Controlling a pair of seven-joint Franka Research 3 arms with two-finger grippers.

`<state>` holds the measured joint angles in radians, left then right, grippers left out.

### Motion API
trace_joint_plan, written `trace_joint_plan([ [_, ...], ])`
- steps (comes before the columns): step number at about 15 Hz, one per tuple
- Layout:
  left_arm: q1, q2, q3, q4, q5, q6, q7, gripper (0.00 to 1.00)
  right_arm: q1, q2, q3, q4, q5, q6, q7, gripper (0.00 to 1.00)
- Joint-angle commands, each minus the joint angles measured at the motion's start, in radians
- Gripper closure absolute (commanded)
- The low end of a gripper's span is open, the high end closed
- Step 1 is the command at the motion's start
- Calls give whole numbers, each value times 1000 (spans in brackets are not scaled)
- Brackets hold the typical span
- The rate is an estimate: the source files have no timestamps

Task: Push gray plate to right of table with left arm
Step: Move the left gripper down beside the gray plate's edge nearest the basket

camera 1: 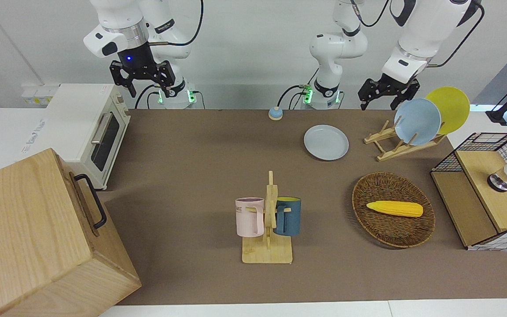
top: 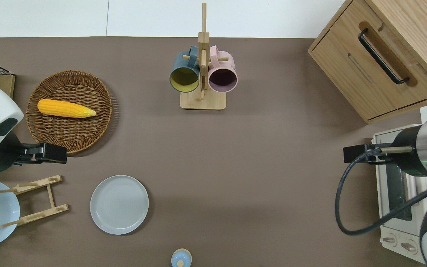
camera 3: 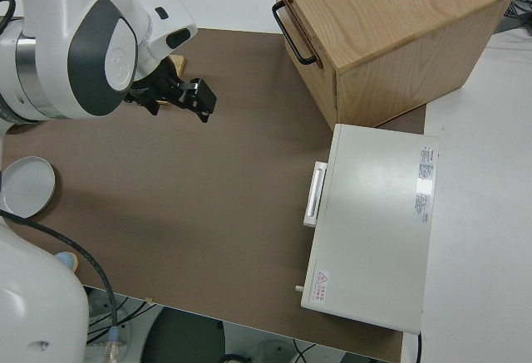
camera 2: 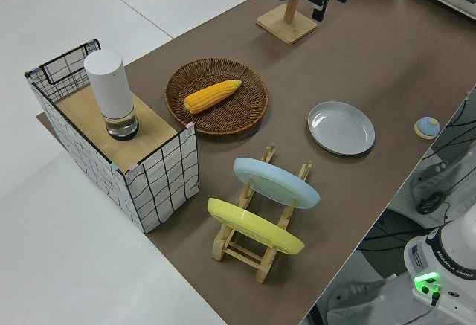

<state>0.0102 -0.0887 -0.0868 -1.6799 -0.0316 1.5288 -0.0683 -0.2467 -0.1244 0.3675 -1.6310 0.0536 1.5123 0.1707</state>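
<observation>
The gray plate lies flat on the brown table, beside the wooden dish rack and close to the robots' edge. It also shows in the overhead view, the left side view and the right side view. My left gripper is open and empty, up in the air. In the overhead view the left gripper is over bare table between the wicker basket and the dish rack, apart from the plate. My right gripper is open and parked.
The dish rack holds a sky-blue plate and a yellow plate. A wicker basket holds a corn cob. A mug tree, a wooden cabinet, a toaster oven, a wire crate and a small blue bell stand around.
</observation>
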Motion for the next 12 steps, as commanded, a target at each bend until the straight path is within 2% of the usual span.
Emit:
trace_joint_plan([
  [1, 40, -5, -7, -29, 16, -24, 21, 7, -29, -27, 16, -27, 22, 0, 10, 5],
  [4, 42, -5, -4, -63, 16, -22, 62, 5, -29, -27, 16, -27, 22, 0, 10, 5],
  [6, 45, -5, 25, -121, 16, -19, 106, 7, -29, -27, 16, -27, 22, -1, 10, 5],
  [9, 45, -11, 36, -198, 12, 8, 98, 5, -29, -27, 16, -27, 22, 0, 10, 5],
  [12, 45, -71, 61, -318, 1, 66, 96, 7, -29, -27, 16, -27, 22, 0, 10, 5],
])
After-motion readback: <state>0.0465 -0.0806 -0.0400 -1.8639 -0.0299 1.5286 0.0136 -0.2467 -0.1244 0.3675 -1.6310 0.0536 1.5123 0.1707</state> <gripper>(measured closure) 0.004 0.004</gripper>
